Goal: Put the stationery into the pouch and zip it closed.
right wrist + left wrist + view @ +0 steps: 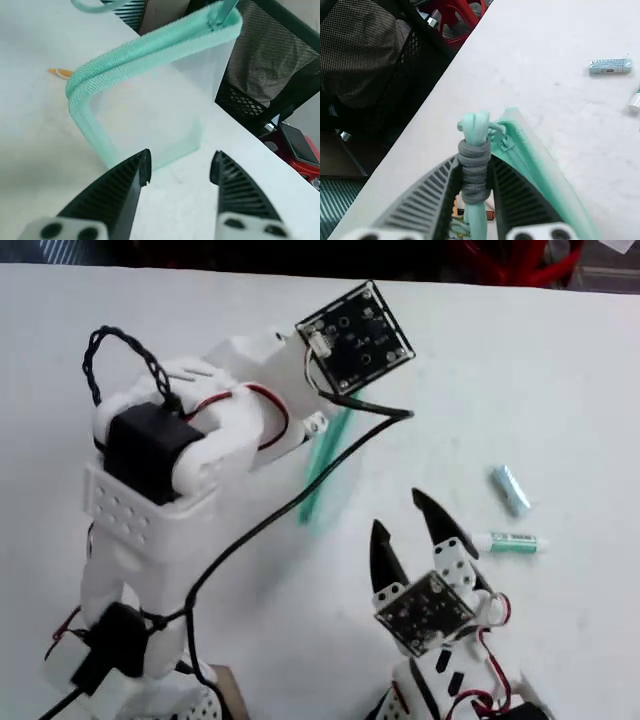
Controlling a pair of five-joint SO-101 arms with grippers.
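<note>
1. The pouch (325,465) stands on edge, held by my left gripper (474,170), which is clamped on its zip cord (475,130).
2. My right gripper (180,170) faces the pouch with its jaws wide and nothing in them.
3. The tube (510,542) and the small stick (510,490) lie apart from the pouch, on the far side of the right gripper. I judge the right arm is nearer to them.

The high camera looks steeply down on the table (560,360), with the arm bases at 6 o'clock. The left wrist camera sits close behind the left gripper (474,162), the right wrist camera behind the right gripper (181,155), each facing along it. All three share the pouch (322,468).
</note>
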